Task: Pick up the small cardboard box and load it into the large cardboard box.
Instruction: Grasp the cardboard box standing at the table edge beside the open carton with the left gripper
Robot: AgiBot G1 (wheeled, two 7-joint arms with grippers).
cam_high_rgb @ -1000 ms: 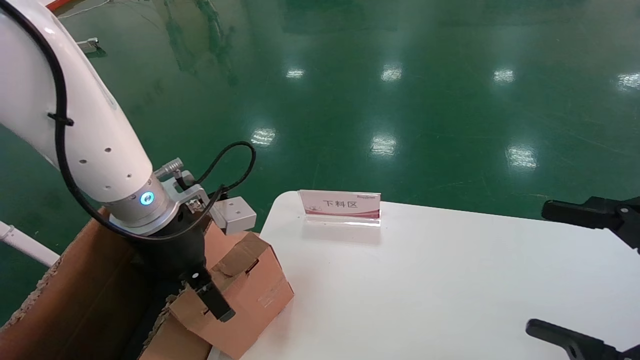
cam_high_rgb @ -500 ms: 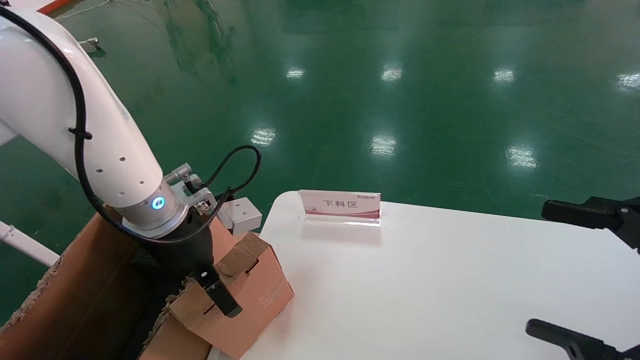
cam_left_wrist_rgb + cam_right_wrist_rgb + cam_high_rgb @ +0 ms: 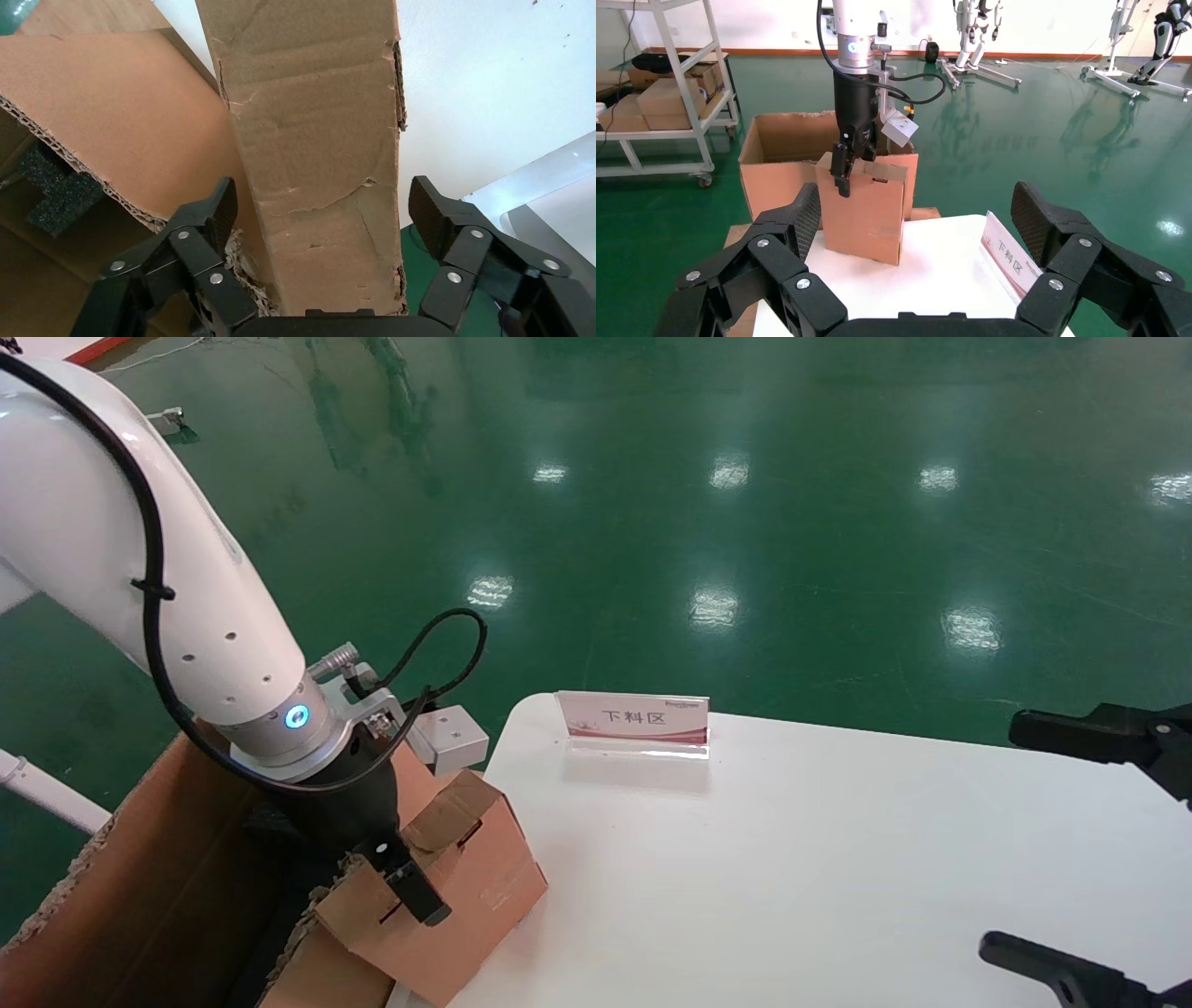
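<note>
The small cardboard box stands upright on the white table's left edge, its top flaps closed, against the large cardboard box. My left gripper hangs over the small box, open. In the left wrist view the box top lies between the spread fingers, with a gap on each side. One finger hangs down the box's front face. Black foam shows inside the large box, behind its ragged edge. My right gripper is open and parked over the table's right side.
An acrylic sign stand sits near the far edge of the white table. Glossy green floor lies beyond. In the right wrist view a wheeled shelf cart holding cartons stands past the large box.
The left arm has shifted a little to the right and down over the small box, then held still. The box and the right arm have not moved.
</note>
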